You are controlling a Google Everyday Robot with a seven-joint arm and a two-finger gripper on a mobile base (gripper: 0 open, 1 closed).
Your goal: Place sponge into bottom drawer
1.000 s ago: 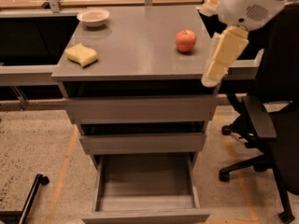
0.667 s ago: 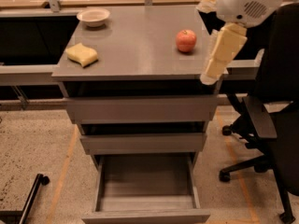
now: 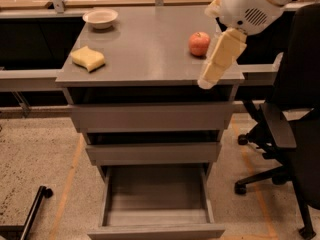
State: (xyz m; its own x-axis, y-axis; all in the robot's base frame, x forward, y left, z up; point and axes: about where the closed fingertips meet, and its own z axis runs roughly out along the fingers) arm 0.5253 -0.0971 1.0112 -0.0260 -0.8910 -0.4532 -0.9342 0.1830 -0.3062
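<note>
The pale yellow sponge (image 3: 88, 58) lies on the left part of the grey cabinet top (image 3: 145, 44). The bottom drawer (image 3: 156, 199) is pulled out and its grey inside is bare. My gripper (image 3: 206, 82) hangs at the right front corner of the cabinet top, fingers pointing down and to the left, far to the right of the sponge and holding nothing I can see.
A red apple (image 3: 199, 43) sits on the right of the top, just behind the gripper. A white bowl (image 3: 100, 18) stands at the back left. A black office chair (image 3: 287, 129) is to the right. The two upper drawers (image 3: 152, 116) stick out slightly.
The gripper has moved a little to the left along the cabinet's right front corner. The sponge, apple and drawers have not moved.
</note>
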